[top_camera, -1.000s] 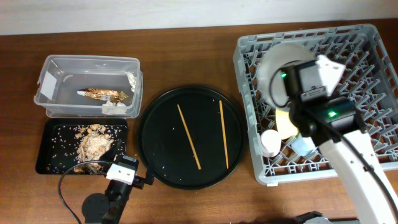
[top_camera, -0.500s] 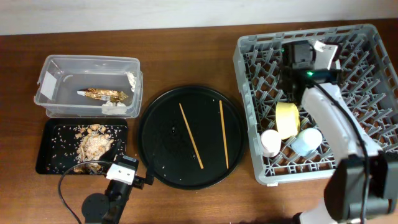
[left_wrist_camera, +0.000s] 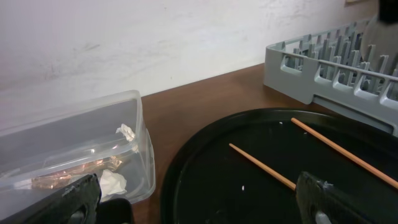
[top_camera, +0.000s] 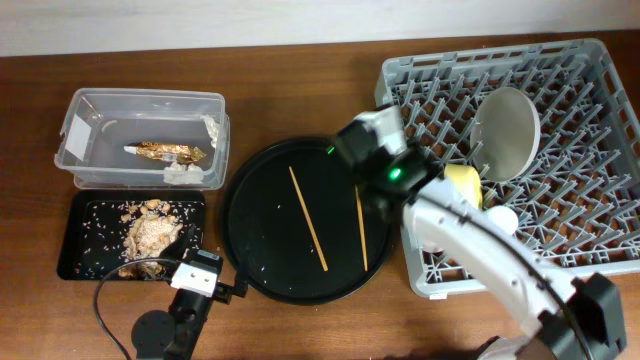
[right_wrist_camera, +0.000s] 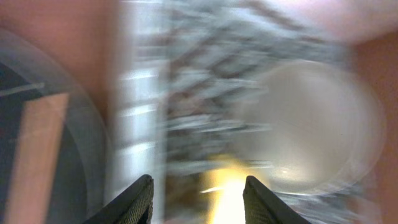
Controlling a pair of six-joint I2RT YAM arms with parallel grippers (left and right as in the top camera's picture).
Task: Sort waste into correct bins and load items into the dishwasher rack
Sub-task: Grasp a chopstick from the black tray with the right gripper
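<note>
Nearest the robot, the left hand (left_wrist_camera: 199,202) is held up above the tabletop's (top_camera: 300,80) front edge, fingers spread wide and holding nothing. Beside it, the shallow black tray (top_camera: 75,240) holds the food scraps (top_camera: 150,238). In the middle, two wooden chopsticks (top_camera: 305,218) lie apart on the round black tray (top_camera: 260,200). The right hand (top_camera: 372,150) hovers over that tray's far right rim, its fingers apart and empty in the blurred wrist view. Farther back, the clear tub (top_camera: 90,110) contains the foil wrapper (top_camera: 165,152) and tissue (top_camera: 180,173). In the dishwasher rack (top_camera: 580,90) the white plate (top_camera: 507,133) stands on edge near the yellow bowl (top_camera: 463,185). The waste looks sorted; the chopsticks appear to be what remains.
</note>
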